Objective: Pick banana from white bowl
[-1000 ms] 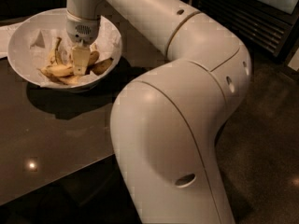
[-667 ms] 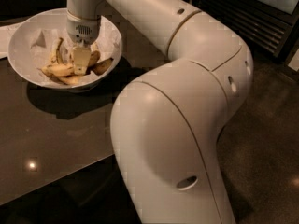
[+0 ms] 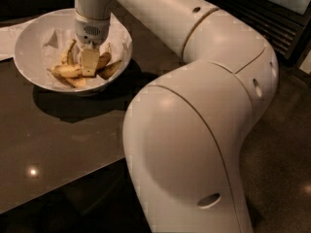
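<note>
The white bowl (image 3: 26, 47) stands on the dark table at the top left, lined with crumpled white paper. The banana (image 3: 67, 72) lies in it as yellow-brown curved pieces around the middle of the bowl. My gripper (image 3: 89, 64) reaches straight down into the bowl from above, and its tip is in among the banana pieces, touching or just above them. The wrist (image 3: 92, 18) hides the back of the bowl.
The dark glossy table (image 3: 58, 144) runs from the bowl toward the front, with its edge slanting across the lower left. A flat white sheet (image 3: 7, 40) lies left of the bowl. My large white arm (image 3: 194, 130) fills the right and centre. Dark floor (image 3: 286, 149) lies to the right.
My arm and the bowl have shifted slightly to the right. The gripper stays down in the bowl at the same spot among the banana pieces.
</note>
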Robot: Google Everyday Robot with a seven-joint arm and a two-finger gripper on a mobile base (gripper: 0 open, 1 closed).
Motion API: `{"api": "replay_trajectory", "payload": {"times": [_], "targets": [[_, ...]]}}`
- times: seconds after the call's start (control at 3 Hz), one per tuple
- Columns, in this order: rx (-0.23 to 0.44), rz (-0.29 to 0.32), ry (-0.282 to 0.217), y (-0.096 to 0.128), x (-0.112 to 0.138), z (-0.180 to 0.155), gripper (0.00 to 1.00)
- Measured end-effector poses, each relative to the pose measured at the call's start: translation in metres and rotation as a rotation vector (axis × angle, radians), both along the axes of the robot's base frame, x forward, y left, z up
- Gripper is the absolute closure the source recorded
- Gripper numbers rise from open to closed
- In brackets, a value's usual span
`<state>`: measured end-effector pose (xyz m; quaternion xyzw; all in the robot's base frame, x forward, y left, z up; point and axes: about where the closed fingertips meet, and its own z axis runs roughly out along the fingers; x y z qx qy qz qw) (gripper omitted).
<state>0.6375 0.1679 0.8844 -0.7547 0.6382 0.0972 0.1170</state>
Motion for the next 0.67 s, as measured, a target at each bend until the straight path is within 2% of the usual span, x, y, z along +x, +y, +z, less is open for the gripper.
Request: {"api": "replay_trajectory", "payload": {"times": [0.33, 0.67], "targets": [[0.052, -0.017, -0.048, -0.003, -0.002, 0.015, 1.00], [0.102, -0.012, -0.118, -0.003, -0.004, 0.033, 1.00]]}}
